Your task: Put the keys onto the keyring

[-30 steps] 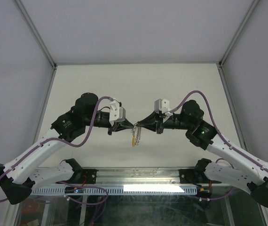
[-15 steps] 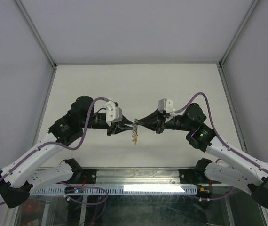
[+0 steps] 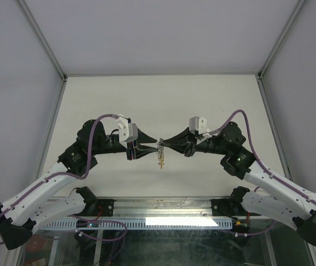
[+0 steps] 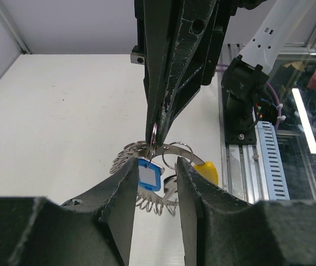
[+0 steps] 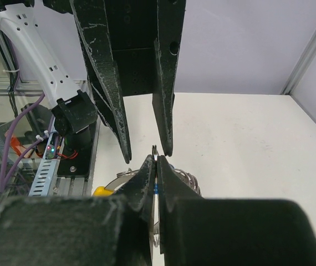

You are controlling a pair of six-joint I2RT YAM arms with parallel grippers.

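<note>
The left gripper (image 3: 151, 148) is pointing to the right, toward the middle of the table (image 3: 202, 100). Its two fingers (image 4: 119, 199) are standing apart with a clear gap, and they are gripping nothing. In the left wrist view the blue-headed key (image 4: 148, 176) is hanging in this gap, just between the two fingertips; I cannot tell if it is touching either of them.

The key is hanging from a small wire ring (image 4: 154, 134) directly above it. Behind and below the key, the keyring (image 4: 149, 205) is hanging in the same bunch, with its ribbed silver coils showing on the left and underneath. Its yellow segment (image 4: 209, 172) is lying on the side toward the arm bases. In the top view the whole bunch is dangling under the point where the two grippers are meeting. Plain silver keys are too small to make out.

The right gripper (image 3: 165, 145) is pointing to the left, tip to tip with the left one. Its fingers are pressed together and are pinching the small wire ring at their very tips, so the bunch is hanging from this gripper.
</note>
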